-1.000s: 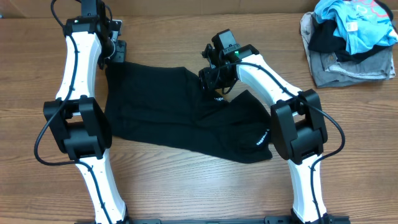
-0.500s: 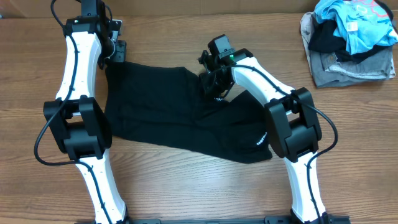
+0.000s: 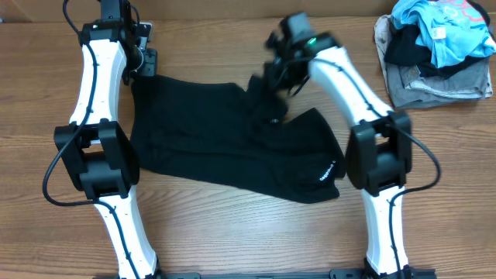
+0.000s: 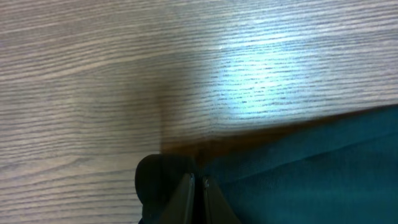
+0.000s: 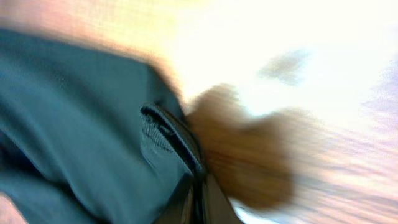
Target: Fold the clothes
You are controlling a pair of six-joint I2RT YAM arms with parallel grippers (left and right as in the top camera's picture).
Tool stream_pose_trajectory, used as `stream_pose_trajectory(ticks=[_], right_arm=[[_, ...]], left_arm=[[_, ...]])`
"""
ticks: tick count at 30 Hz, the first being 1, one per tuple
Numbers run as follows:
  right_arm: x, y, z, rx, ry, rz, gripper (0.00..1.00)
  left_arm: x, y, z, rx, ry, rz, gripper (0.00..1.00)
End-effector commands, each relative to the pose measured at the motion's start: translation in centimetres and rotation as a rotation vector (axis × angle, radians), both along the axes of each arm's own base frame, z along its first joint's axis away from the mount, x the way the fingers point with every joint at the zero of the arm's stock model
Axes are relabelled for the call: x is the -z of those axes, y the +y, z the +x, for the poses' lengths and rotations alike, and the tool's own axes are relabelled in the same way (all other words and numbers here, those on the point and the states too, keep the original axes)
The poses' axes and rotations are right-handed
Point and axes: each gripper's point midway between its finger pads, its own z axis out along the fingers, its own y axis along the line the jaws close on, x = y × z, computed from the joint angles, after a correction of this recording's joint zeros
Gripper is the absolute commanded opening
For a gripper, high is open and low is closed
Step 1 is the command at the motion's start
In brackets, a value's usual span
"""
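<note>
The clothes (image 3: 209, 132), a large black garment with small white lettering (image 3: 327, 172) near its right edge, lie spread across the middle of the table. My left gripper (image 3: 146, 70) is at the garment's far left corner. In the left wrist view the jaws (image 4: 198, 182) are shut on the fabric's (image 4: 311, 168) edge. My right gripper (image 3: 273, 77) is at the far middle edge and blurred. In the right wrist view its jaws (image 5: 198, 190) are shut on a hemmed fold of the cloth (image 5: 74, 124), which is raised off the table.
A pile of other garments sits at the far right corner: a light blue shirt (image 3: 446, 31) on top, a dark piece (image 3: 403, 53) under it and a grey folded garment (image 3: 434, 84) at the bottom. Bare wooden tabletop (image 3: 232, 232) lies in front of the black garment.
The right gripper has shut on the garment's far edge and moved away toward the far right, pulling that fabric up. The left arm has not moved.
</note>
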Motion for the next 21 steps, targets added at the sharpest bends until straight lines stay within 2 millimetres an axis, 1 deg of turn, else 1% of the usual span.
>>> stream_pose_trajectory(ticks=[1, 2, 4, 8, 12, 14, 16, 19, 21], right_arm=[[-3.2, -3.6, 3.2, 0.034, -0.126, -0.042, 0.04], [-3.9, -4.5, 3.9, 0.043, -0.151, -0.04, 0.04], [-4.6, -5.8, 5.0, 0.046, -0.195, -0.045, 0.04], [-5.0, -8.4, 6.7, 0.043, -0.275, -0.109, 0.04], [-5.3, -9.9, 7.6, 0.036, -0.326, -0.184, 0.04], [-5.8, -10.3, 7.8, 0.036, -0.343, -0.209, 0.04], [-6.8, -10.4, 7.8, 0.039, -0.353, -0.209, 0.04], [-8.5, -10.2, 7.4, 0.036, -0.357, -0.205, 0.04], [-9.1, -10.0, 6.9, 0.029, -0.347, -0.202, 0.04]], left_arm=[[-1.1, 0.2, 0.9, -0.015, -0.042, 0.002, 0.04], [-1.2, 0.2, 1.0, -0.016, -0.049, 0.002, 0.04], [-1.3, 0.2, 1.4, -0.015, -0.064, 0.003, 0.04], [-1.5, 0.2, 1.8, -0.014, -0.086, 0.005, 0.04], [-1.7, 0.3, 2.2, -0.014, -0.101, 0.006, 0.04], [-1.8, 0.3, 2.3, -0.014, -0.108, 0.007, 0.04], [-1.8, 0.3, 2.4, -0.014, -0.109, 0.007, 0.04], [-1.8, 0.3, 2.3, -0.014, -0.108, 0.007, 0.04], [-1.8, 0.3, 2.3, -0.014, -0.108, 0.007, 0.04]])
